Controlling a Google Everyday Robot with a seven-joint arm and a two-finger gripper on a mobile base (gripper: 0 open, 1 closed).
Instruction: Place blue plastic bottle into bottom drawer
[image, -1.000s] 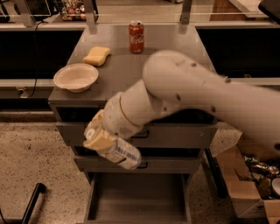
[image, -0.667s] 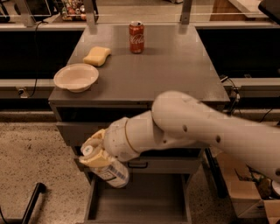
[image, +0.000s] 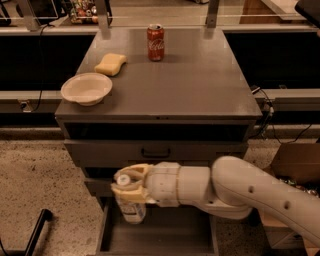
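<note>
**Item: blue plastic bottle** (image: 131, 211). Small, clear-bodied, with a white screw cap on top. It stands upright, and its label is too dim to read. The upper part is gripped in the pincer (image: 125, 185), whose tan fingers (image: 131, 196) are closed around the neck just below the cap. The body hangs below them over the left part of the bottom drawer. Whether its base touches the drawer floor cannot be told.

**Container: bottom drawer** (image: 167, 235). Pulled open, grey, with a flat floor. The bottle is the only thing seen over it.

**Pincer.** On a white arm that reaches in from the right, in front of the cabinet and level with the middle drawer.

**Upper drawer** (image: 156, 152). Shut, with a dark handle.

**Worktop** (image: 200, 85). It carries:
- a white bowl (image: 86, 89) at front left
- a yellow sponge (image: 111, 64) just behind the bowl
- a red soda can (image: 155, 42) upright at the back centre, well apart from the bottle
</note>
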